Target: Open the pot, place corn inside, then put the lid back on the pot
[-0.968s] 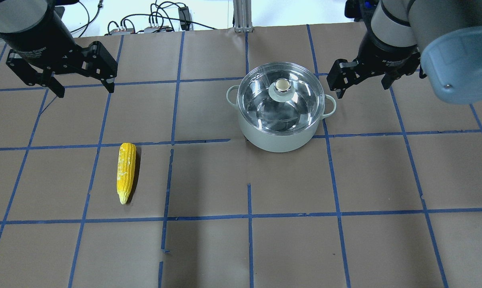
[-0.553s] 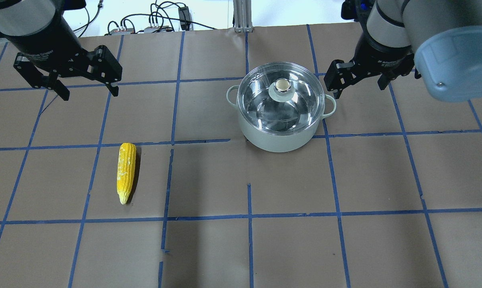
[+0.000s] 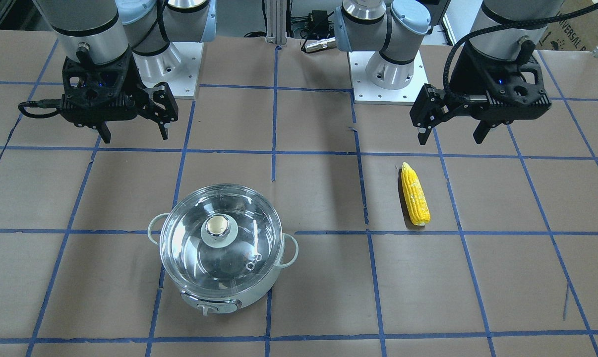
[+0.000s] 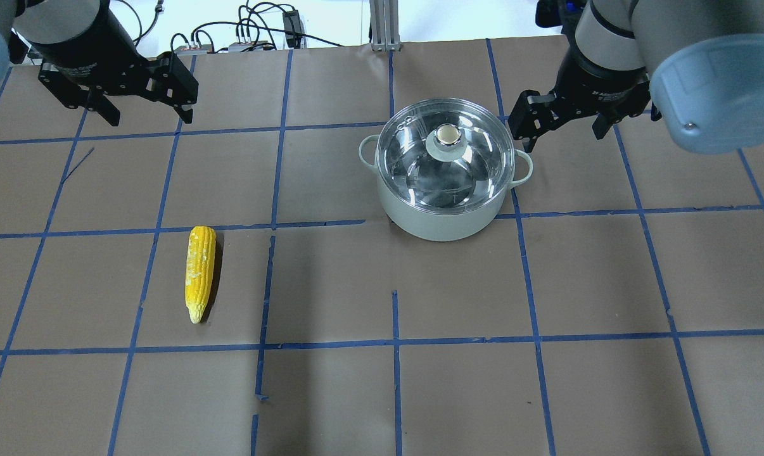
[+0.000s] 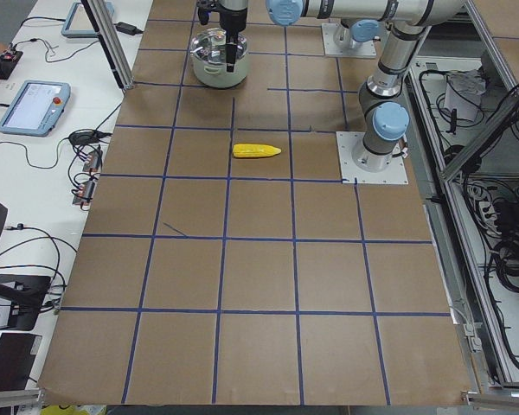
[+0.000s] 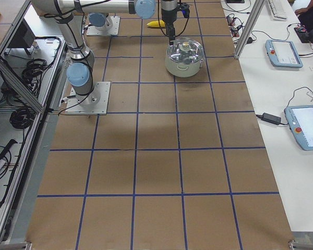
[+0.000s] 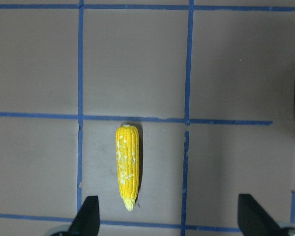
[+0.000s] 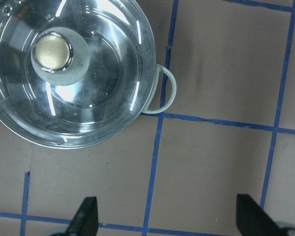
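Right pincer hangs above the brown paper-covered worktop with its two black fingers spread wide and nothing between them. It is just off the loop handle on the 3 o'clock side of the round mint-white pot with the shiny steel lining. That pot stands right of the worktop's centre in the overhead view. The round clear glass lid sits square on its rim, so the opening step is not yet done. The coming move, I judge, turns on the lid's pale knob with the tan top. It lies at about 9 o'clock from the right pincer in the overhead view. In the right wrist view it is at roughly 10 o'clock, well to one side of the gap between the fingers. The pincer would need to travel that way over the lid and then come down around the knob. The left pincer is likewise spread and empty, well apart from the pot. The yellow tapered corn cob lies flat on the worktop at about 5 o'clock from it, its long axis running 12 to 6 with the pointed tip at 6. So the right arm is nearer the lid, the left nearer the corn.
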Action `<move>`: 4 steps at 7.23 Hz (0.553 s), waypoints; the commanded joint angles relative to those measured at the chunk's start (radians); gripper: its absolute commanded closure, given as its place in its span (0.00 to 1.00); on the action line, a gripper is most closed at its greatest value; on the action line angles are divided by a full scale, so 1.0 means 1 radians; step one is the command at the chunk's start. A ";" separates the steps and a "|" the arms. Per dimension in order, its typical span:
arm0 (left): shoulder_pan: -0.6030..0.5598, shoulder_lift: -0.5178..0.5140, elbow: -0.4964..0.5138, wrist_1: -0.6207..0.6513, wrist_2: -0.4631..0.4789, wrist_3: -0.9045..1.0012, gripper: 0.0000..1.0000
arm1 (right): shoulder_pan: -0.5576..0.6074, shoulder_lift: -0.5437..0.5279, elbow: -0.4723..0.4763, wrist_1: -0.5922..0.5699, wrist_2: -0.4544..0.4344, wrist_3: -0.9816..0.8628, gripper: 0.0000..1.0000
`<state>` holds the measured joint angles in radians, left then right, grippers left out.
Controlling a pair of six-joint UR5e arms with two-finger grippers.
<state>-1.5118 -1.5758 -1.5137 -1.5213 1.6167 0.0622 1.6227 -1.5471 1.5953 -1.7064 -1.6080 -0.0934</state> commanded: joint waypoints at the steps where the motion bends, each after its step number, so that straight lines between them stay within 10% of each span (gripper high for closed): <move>1: 0.002 0.034 0.001 -0.104 -0.004 0.010 0.00 | 0.035 0.178 -0.163 0.002 0.032 0.006 0.00; 4: 0.001 0.068 0.000 -0.051 -0.120 0.007 0.00 | 0.143 0.395 -0.354 0.002 0.036 0.093 0.00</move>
<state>-1.5095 -1.5227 -1.5126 -1.5884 1.5744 0.0739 1.7322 -1.2278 1.3040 -1.7054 -1.5749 -0.0386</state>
